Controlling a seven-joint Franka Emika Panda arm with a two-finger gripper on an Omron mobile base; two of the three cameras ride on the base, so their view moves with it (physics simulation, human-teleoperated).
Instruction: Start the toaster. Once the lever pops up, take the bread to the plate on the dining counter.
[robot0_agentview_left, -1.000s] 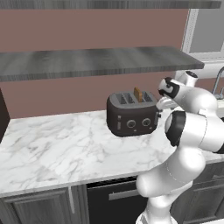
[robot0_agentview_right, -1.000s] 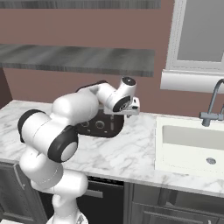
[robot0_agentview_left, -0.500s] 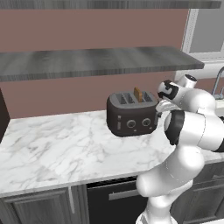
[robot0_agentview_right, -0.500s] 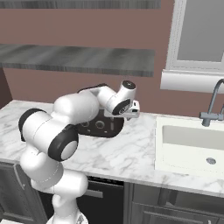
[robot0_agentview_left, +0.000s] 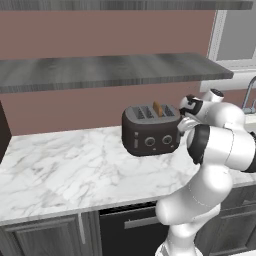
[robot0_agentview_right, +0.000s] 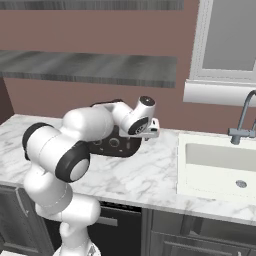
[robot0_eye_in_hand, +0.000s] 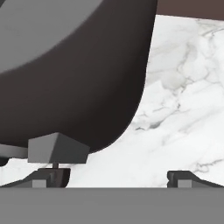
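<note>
Toaster (robot0_agentview_left: 151, 130) sits on the marble counter (robot0_agentview_left: 75, 170) against the back wall, with the bread (robot0_agentview_left: 157, 108) standing up out of one of its top slots. I have the gripper (robot0_eye_in_hand: 111, 177) at the toaster's narrow end nearest the sink (robot0_agentview_right: 220, 165), jaws spread wide and holding nothing. In the hand view the lever (robot0_eye_in_hand: 57, 148) sits just above one fingertip (robot0_eye_in_hand: 46, 178), nearly touching it.

My worry is the press. The finger looks roughly centred on the small tab, but a push may still slide off its edge and never latch, or shove the whole toaster along the slick counter and tip the bread. Pushing from the wrong side would also do nothing.

Compared with a second ago, the hand has dropped lower and moved closer against the toaster's end; the toaster has not moved, but the bread has sunk slightly into its slot.
</note>
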